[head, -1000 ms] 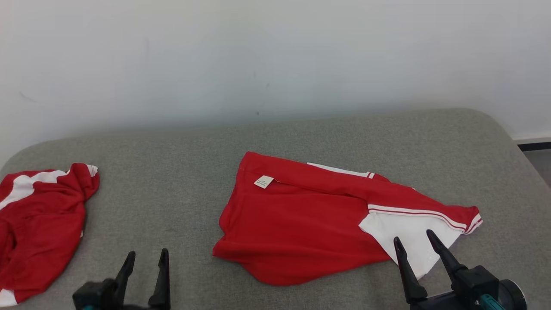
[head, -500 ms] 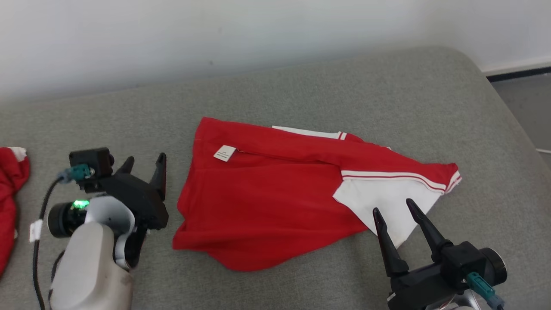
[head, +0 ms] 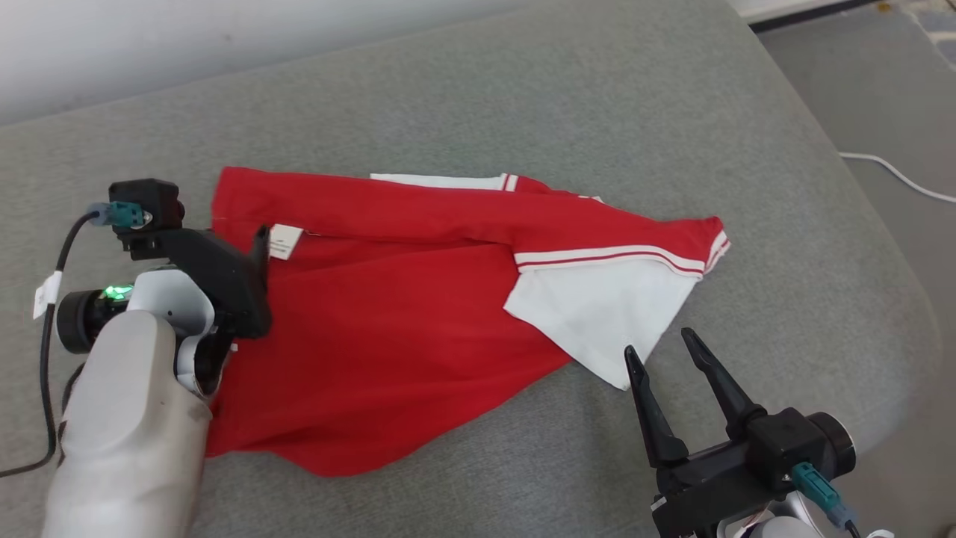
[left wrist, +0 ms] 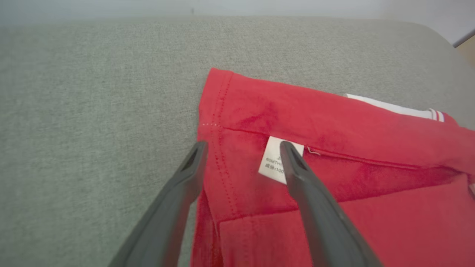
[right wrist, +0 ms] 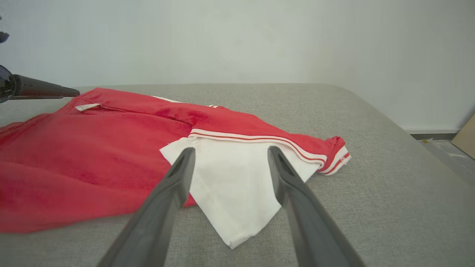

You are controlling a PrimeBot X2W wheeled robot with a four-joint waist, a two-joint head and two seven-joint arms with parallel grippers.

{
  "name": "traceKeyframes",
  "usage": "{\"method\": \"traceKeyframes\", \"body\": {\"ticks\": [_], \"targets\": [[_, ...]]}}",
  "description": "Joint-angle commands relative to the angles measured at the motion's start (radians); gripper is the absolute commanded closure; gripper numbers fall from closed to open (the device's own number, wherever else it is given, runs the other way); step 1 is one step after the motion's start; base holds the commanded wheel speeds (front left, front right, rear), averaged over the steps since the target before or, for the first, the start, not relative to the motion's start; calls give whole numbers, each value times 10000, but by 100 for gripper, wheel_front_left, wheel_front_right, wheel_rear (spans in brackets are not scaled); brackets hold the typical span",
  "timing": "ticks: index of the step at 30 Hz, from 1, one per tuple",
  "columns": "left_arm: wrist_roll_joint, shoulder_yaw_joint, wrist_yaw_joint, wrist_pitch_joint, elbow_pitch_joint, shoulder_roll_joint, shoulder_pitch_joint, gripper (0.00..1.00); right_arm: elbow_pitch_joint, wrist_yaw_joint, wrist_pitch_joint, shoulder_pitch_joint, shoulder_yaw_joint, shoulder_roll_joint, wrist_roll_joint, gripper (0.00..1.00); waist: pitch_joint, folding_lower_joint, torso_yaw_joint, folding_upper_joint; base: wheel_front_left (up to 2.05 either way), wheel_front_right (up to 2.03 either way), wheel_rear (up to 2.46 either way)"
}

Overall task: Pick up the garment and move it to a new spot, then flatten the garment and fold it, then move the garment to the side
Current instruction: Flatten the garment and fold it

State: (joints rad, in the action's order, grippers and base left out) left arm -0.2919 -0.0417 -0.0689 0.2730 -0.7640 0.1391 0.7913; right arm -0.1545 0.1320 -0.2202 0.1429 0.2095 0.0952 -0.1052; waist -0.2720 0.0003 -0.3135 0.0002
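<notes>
The garment [head: 388,314] is a red shirt with a white side panel [head: 597,299], lying crumpled flat on the grey cushion [head: 523,90]. My left gripper [head: 250,239] is open at the garment's left hem. In the left wrist view its fingers straddle that hem [left wrist: 243,146], one over the cushion [left wrist: 92,111] and one over the white label [left wrist: 272,163]. My right gripper [head: 659,342] is open with nothing in it, just short of the white panel's corner. The right wrist view frames the panel [right wrist: 230,178] between its fingers [right wrist: 231,149]. Contact with the cloth cannot be judged.
The cushion ends at a rounded right edge, with floor and a white cable [head: 896,175] beyond it. A pale wall [right wrist: 222,37] runs along the back. A tan board [right wrist: 465,137] leans at the far right. Bare cushion lies behind the garment and to its right.
The head camera has tilted down and swung right, so the whole picture shifted. My left arm has lowered and reached forward to the garment's left hem. The right gripper stays by the white corner.
</notes>
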Motion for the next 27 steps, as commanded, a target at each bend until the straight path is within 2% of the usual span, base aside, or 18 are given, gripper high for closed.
{"method": "traceKeyframes", "body": {"ticks": [1, 17, 27], "targets": [[104, -14, 103, 2, -145, 157, 178, 0, -25, -25, -58, 56, 50, -68, -39, 0, -380, -3, -437, -2, 0, 0, 0], [478, -242, 905, -465, -1081, 579, 641, 0, -390, -24, -188, 163, 232, -118, -136, 0, -340, -3, -710, -2, 0, 0, 0], [325, -377, 788, -210, -1147, 562, 981, 0, -287, -25, -185, 153, 132, -44, -200, 0, -492, -3, -726, -2, 0, 0, 0]]}}
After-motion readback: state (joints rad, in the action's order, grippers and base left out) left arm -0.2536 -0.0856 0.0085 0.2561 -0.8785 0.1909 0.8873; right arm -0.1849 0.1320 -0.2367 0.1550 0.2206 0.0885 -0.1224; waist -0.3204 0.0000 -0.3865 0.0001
